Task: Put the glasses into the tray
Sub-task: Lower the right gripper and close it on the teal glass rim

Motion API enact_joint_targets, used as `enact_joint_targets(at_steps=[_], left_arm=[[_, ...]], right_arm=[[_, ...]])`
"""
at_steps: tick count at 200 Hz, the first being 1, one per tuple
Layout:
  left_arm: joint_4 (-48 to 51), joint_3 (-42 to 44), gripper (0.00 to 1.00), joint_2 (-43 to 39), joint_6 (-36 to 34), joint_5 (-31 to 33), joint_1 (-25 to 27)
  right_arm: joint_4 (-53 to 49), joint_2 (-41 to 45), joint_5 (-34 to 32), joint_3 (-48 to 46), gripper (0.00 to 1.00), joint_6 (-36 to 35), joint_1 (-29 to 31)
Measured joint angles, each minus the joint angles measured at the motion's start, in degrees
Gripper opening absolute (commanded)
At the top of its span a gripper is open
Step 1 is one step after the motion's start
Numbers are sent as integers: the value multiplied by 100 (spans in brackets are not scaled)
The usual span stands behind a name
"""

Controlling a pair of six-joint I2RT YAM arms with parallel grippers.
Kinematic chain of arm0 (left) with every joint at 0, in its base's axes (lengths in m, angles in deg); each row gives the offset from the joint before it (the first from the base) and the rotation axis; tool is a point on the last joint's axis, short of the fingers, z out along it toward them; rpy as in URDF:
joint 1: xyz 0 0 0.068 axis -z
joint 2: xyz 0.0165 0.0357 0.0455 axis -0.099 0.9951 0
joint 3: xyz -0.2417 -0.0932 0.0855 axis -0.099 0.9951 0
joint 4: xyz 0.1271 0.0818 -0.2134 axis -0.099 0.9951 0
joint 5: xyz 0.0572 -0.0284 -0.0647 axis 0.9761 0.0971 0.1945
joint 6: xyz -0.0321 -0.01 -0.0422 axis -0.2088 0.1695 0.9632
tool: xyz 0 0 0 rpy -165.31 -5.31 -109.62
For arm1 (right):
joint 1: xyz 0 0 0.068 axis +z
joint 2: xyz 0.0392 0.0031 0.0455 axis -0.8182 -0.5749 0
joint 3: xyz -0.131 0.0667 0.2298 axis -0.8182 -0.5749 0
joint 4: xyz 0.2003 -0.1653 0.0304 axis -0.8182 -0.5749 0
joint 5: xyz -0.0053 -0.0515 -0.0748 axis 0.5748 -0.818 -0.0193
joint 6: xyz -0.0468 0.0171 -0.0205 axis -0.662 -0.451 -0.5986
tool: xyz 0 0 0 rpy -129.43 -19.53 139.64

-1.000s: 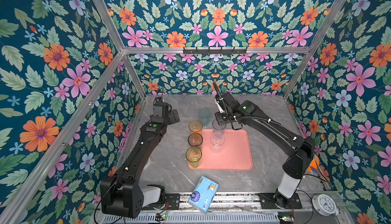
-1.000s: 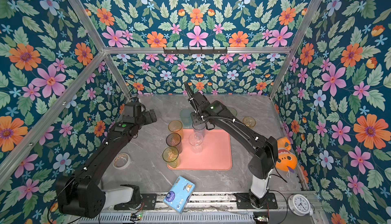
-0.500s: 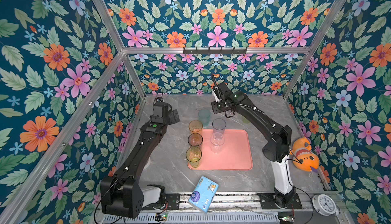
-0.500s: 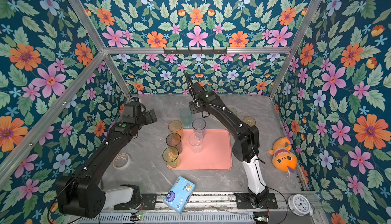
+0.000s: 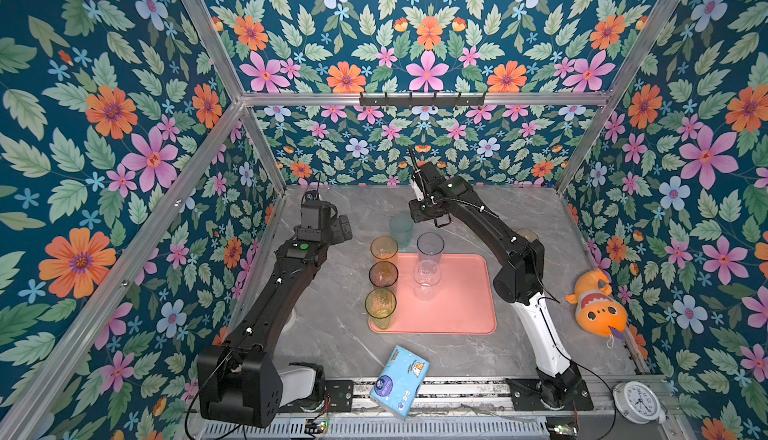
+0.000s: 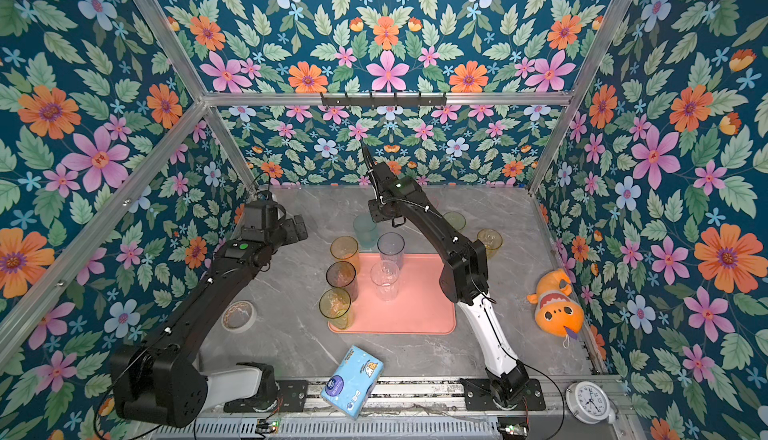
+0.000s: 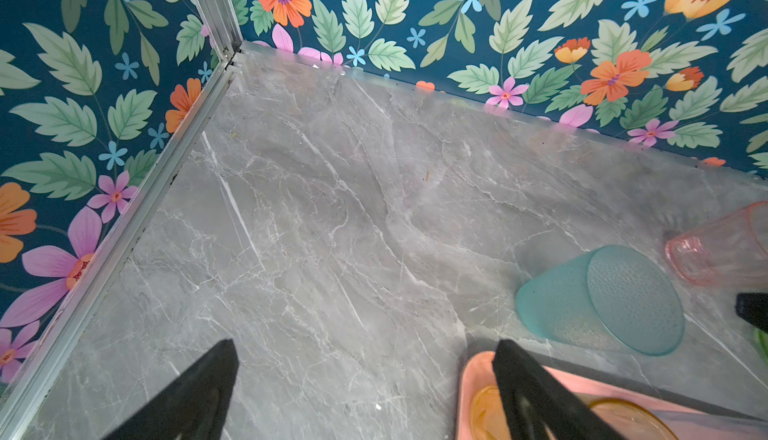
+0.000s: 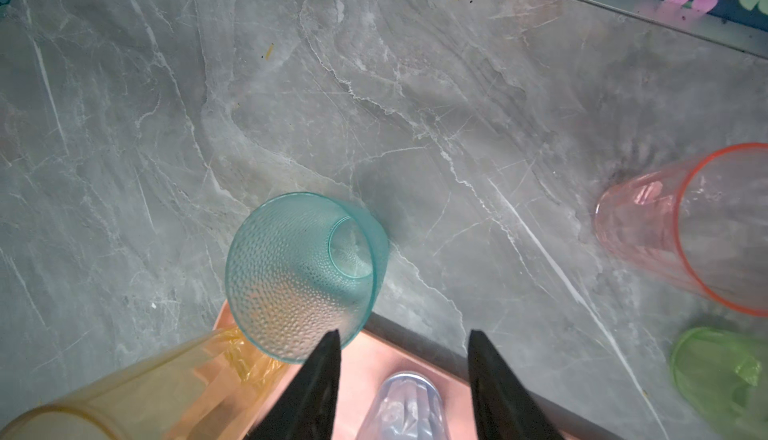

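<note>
Right tool (image 8: 403, 336) has risen off the grey tumbler (image 5: 430, 247) now standing in the salmon-pink tray (image 5: 457, 296), jaws apart and empty, apparently freed for the teal tumbler (image 5: 401, 228) just beyond the tray; left tool (image 7: 365, 344) waits, spread wide.

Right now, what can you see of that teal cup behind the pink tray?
The teal tumbler is translucent and plastic-looking, with a dimpled wall that widens from a small base to a broad mouth. It stands upright, mouth up and empty, on the grey marble table, just beyond the pink tray, beside an amber tumbler. Nothing grips it.
</note>
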Motion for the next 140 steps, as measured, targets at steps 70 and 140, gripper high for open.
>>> enact_joint_targets(at_steps=[70,140], left_arm=[[63,-7,98,11,-2,-2,2],[79,13,98,22,0,-4,0]], right_arm=[[-52,-260,151,197,51,-20,-37],[-61,-551,258,424,51,-28,-33]])
